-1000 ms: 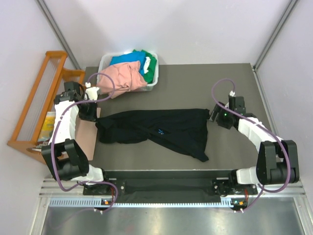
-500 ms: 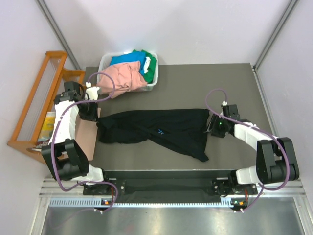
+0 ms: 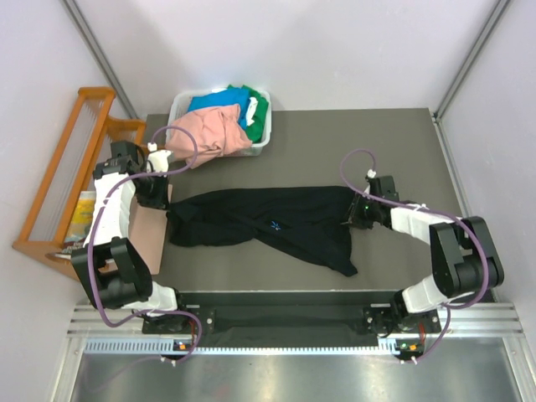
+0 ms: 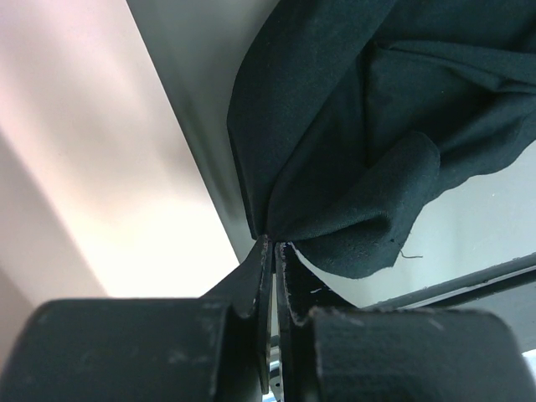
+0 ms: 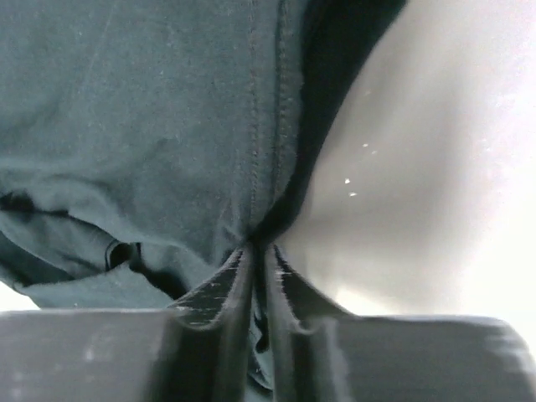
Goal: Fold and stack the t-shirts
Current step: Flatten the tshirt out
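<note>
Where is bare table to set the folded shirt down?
Widest free patch: far table, right of the bin, beyond the black shirt. A thin strip runs along the near edge. Crowded: far-left corner, with bin and spilling pink shirt.

Black t-shirt [image 3: 268, 219] spread lengthwise on dark table [image 3: 352, 151], rumpled, left gripper [image 3: 164, 199] at its left end, right gripper [image 3: 353, 214] at its right edge, white bin [image 3: 177, 107] far left, salmon-pink shirt [image 3: 213, 134] draped over its rim, blue shirt [image 3: 213, 101] and green shirt [image 3: 259, 109] inside.

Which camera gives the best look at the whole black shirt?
The top external view: the black shirt lies whole, stretched across the table. The wrist views show only close-up patches of cloth pinched in the left pincer and right pincer.
</note>
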`<state>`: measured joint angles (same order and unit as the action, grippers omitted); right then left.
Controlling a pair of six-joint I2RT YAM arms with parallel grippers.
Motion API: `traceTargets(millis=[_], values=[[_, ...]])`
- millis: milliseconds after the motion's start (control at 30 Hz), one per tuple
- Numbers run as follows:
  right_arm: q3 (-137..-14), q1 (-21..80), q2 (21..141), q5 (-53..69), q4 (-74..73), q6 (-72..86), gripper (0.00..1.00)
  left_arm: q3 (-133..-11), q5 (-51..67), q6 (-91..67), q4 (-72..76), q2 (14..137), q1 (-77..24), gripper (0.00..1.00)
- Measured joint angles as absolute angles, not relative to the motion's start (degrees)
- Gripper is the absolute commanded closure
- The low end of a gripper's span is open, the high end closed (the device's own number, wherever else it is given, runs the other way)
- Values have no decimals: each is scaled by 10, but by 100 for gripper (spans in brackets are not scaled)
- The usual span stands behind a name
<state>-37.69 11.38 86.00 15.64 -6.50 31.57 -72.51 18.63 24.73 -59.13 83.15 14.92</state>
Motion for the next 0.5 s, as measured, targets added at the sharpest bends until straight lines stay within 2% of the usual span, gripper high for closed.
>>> traceTargets(millis=[167,300,500], values=[[-377,120,855,136,-74,326,100,-725,186,247,-591,832,149,95],[-377,122,821,64,-130,329,100,-724,187,248,-592,832,149,95],[-418,74,766,-15,-214,335,100,-724,214,255,-599,832,149,89]])
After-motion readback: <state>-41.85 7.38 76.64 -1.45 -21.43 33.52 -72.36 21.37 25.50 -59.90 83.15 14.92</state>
